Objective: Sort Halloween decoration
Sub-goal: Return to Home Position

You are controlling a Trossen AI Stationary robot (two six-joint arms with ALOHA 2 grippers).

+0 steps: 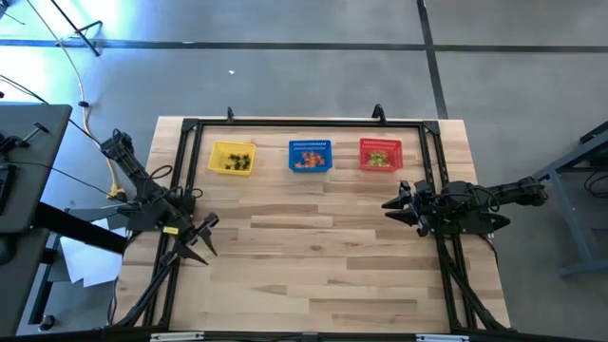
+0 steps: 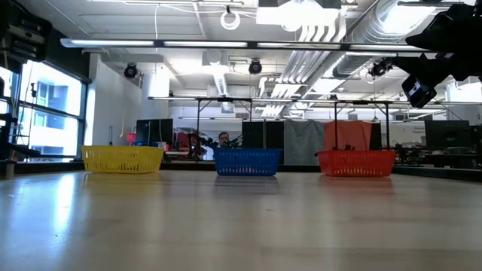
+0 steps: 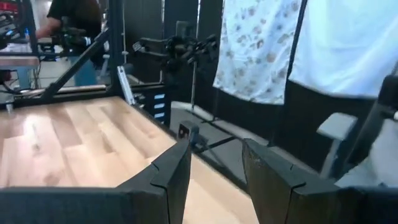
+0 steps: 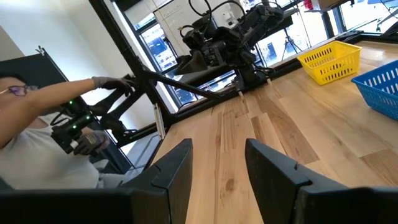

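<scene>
1. High view: three mesh baskets stand in a row along the far side of the counter. The yellow basket is on the left, the blue basket in the middle and the red basket on the right.
2. The Halloween decoration is all inside the baskets: black trinkets in the yellow one, orange trinkets in the blue one, and light green trinkets in the red one.
3. The left gripper hangs over the counter's left edge, well apart from the baskets. Its jaws are spread and hold nothing.
4. The right gripper hangs at the right edge, nearer the front of the counter than the red basket. Its jaws are also spread and empty.
5. In the right wrist view, a person sits beyond the counter with one hand on the dark frame.
</scene>
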